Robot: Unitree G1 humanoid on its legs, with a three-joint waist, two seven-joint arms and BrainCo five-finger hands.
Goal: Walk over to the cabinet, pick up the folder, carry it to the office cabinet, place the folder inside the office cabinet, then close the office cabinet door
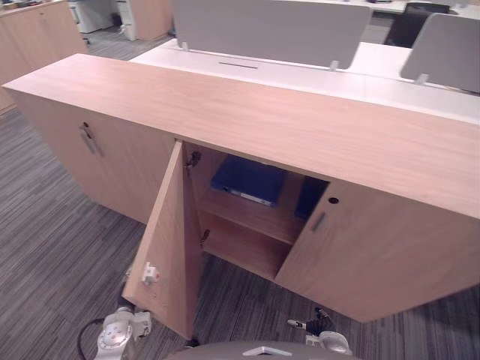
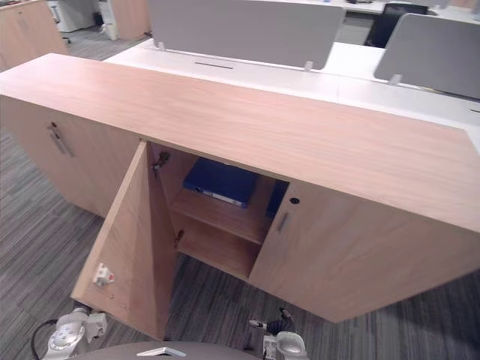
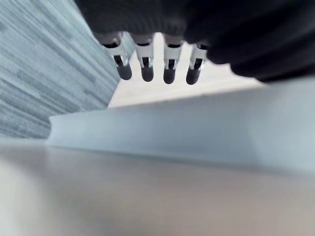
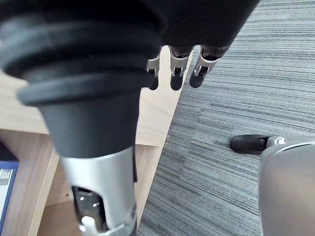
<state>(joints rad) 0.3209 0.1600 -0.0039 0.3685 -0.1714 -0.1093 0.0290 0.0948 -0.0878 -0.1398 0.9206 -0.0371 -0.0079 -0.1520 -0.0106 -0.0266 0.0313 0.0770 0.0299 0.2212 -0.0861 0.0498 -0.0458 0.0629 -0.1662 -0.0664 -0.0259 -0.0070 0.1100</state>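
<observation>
A blue folder (image 1: pixel 247 180) lies flat on the upper shelf inside the long low wooden cabinet (image 1: pixel 300 127). The cabinet's left door (image 1: pixel 165 240) stands swung wide open toward me, and the right door (image 1: pixel 360 247) is shut. A second blue item (image 1: pixel 309 196) shows just behind the shut door's edge. My left hand (image 3: pixel 147 64) hangs with straight fingers close to a pale flat surface and holds nothing. My right hand (image 4: pixel 177 69) hangs relaxed and empty over the carpet beside the cabinet, and the folder's blue edge (image 4: pixel 6 182) shows near it.
White desks (image 1: pixel 390 71) with grey partition screens (image 1: pixel 270 30) stand behind the cabinet. A dark office chair (image 1: pixel 409 22) is at the back right. Another wooden cabinet (image 1: pixel 34 34) stands far left. Grey striped carpet (image 1: pixel 52 255) covers the floor in front.
</observation>
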